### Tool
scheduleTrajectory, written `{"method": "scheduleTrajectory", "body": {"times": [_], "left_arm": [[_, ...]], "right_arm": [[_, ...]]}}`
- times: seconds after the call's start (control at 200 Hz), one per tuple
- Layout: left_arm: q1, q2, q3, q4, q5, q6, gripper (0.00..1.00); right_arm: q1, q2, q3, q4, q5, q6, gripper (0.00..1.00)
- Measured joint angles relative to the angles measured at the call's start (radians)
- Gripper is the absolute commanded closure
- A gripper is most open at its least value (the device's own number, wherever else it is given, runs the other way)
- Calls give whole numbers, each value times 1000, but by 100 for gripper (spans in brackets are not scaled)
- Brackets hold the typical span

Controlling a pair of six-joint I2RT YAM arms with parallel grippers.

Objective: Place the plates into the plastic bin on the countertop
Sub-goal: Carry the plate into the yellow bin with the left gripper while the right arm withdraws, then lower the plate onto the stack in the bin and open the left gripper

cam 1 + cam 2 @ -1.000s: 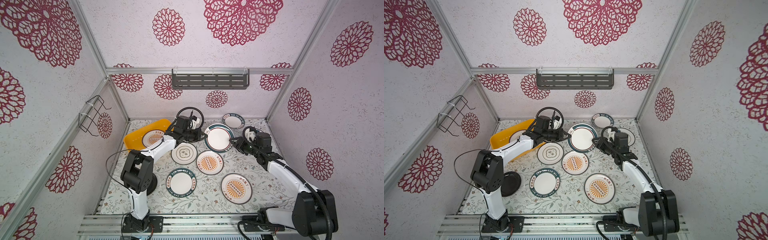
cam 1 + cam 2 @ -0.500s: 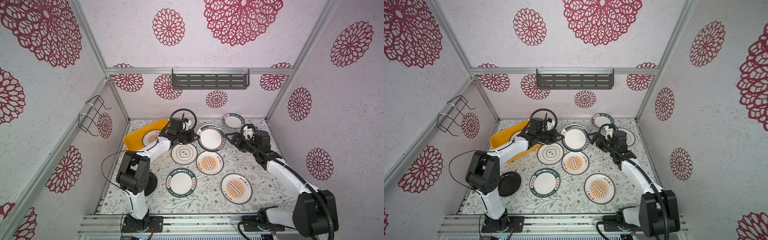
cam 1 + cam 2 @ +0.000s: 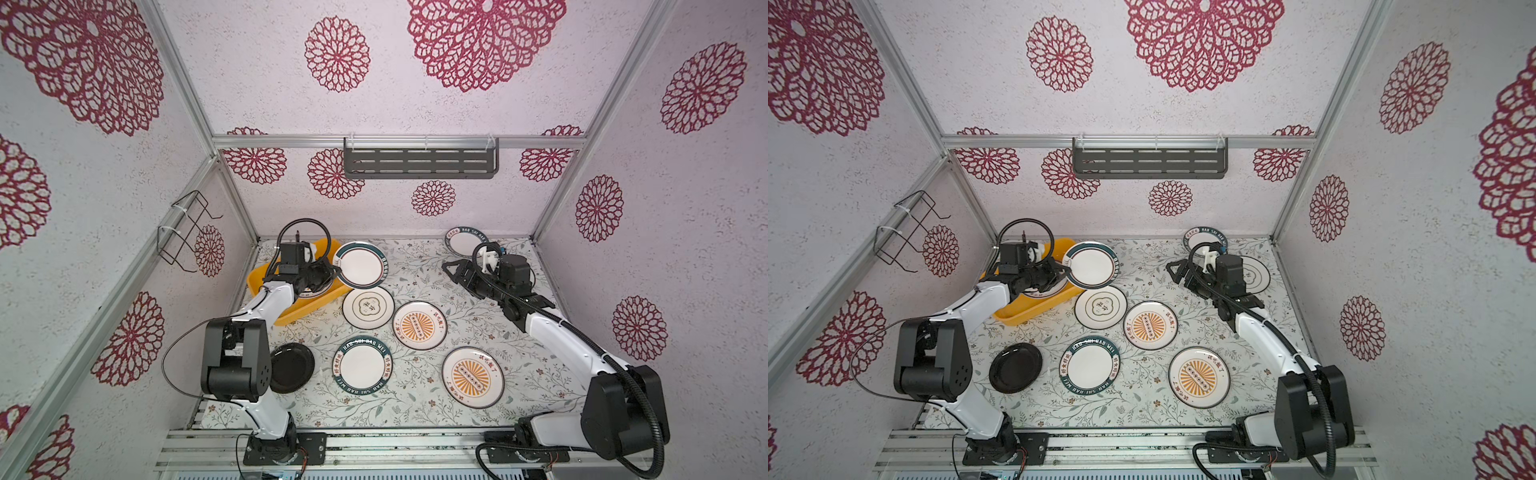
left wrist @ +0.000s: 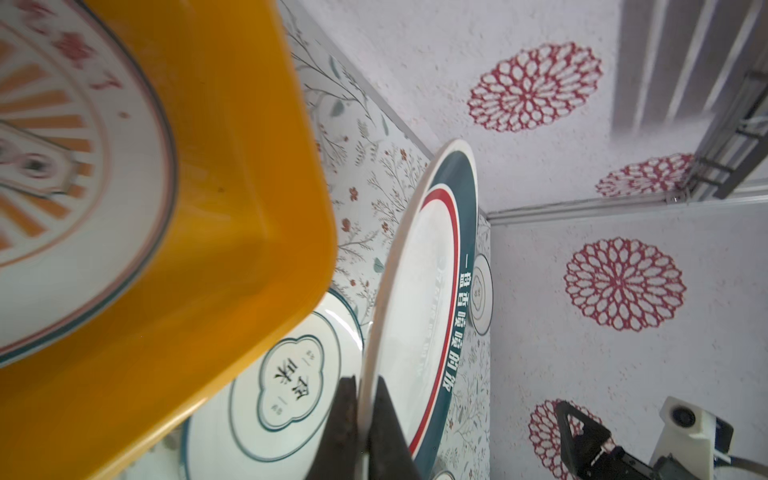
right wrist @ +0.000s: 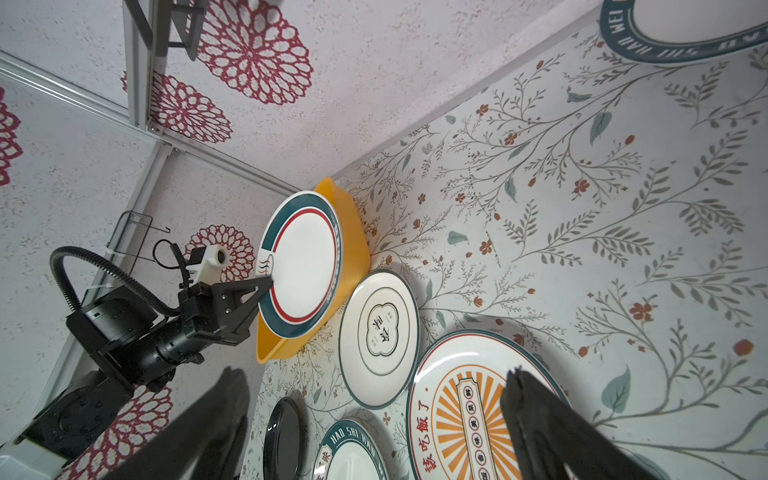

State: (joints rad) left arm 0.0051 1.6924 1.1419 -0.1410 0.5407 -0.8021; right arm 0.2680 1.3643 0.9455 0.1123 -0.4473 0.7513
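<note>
Rim pinch risks a slipped plate

Left gripper (image 3: 335, 271) is clamped on the rim of a teal-rimmed plate (image 3: 360, 266). The plate is lifted off the countertop (image 3: 419, 257) at the right end of the bin (image 3: 300, 312), partly over the bin's rim. How level it hangs is hard to tell. The bin sits in the far left corner, with a sunburst plate (image 4: 62, 199) already lying inside. Right gripper (image 3: 451, 271) hangs far right with its jaws spread wide and empty, well apart from the held plate.

The grip looks thin. In the left wrist view only the fingertips bite the edge, and the whole plate hangs out beyond them. A quick swing could make it pivot or slide free and drop onto the flower plate (image 3: 368, 307) just beside the bin. If it is lowered too early, its edge may catch the bin wall and tip or shove the bin. If it is let go too high, it may clatter on the sunburst plate or end up leaning on the wall instead of lying flat.
</note>
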Motion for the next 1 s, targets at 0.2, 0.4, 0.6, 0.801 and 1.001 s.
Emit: {"method": "scheduleTrajectory", "body": {"times": [0.2,0.4,0.6,0.801,1.001], "left_arm": [[150,-43,-79,-1,-18,-3,100],[245,-43,-92,-8,-38,-2,100],[285,25,-48,-8,-61,4,100],[297,149,-3,5,-62,-7,100],[297,221,32,15,-57,-18,99]], "right_arm": [[71,74,72,-6,2,-11,1],[118,149,141,-13,2,-26,1],[126,166,170,-39,11,-29,1],[126,166,187,-68,51,-37,1],[126,165,187,-102,85,-38,1]]}}
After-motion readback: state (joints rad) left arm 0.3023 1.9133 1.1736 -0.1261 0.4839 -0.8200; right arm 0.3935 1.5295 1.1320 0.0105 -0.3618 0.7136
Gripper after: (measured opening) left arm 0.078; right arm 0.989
